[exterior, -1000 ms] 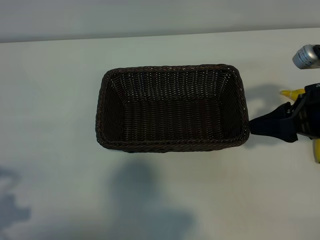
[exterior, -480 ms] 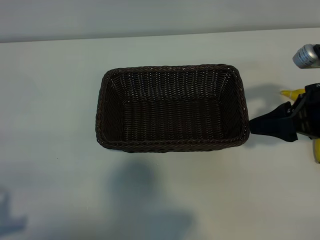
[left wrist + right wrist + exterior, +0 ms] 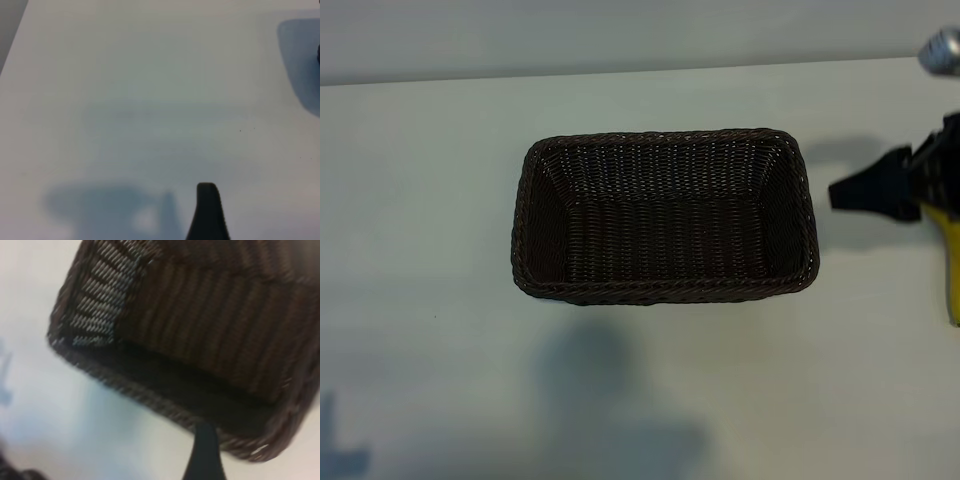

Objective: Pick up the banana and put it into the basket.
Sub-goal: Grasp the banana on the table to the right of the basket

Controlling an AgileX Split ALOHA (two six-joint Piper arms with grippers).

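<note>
The right tool (image 3: 868,192) is hanging at the right edge of the exterior view, a bit off from the basket's (image 3: 665,292) right end. The banana (image 3: 948,262) is showing as a yellow strip right against that tool and running off the frame edge. The edge cuts off part of the tool, so take this with a grain of salt, but I'm reading the tool as open and holding nothing, with the banana still on the tabletop (image 3: 420,200). The basket is sitting empty mid-table. In the right wrist view the camera is looking down at the basket's near corner and into its dark inside.

So I'm calling the step in hand the reach: grab not yet done, drop not yet done.

For the next move, the right tool needs to reach the banana and close on it, then carry it over the braided rim with enough height that its hanging end isn't clipping the weave. Then it needs lowering over the middle and letting go low, with its length along the basket's long side.

The left tool (image 3: 207,200) is parked out of the way over bare tabletop, fingers spread and holding nothing.
</note>
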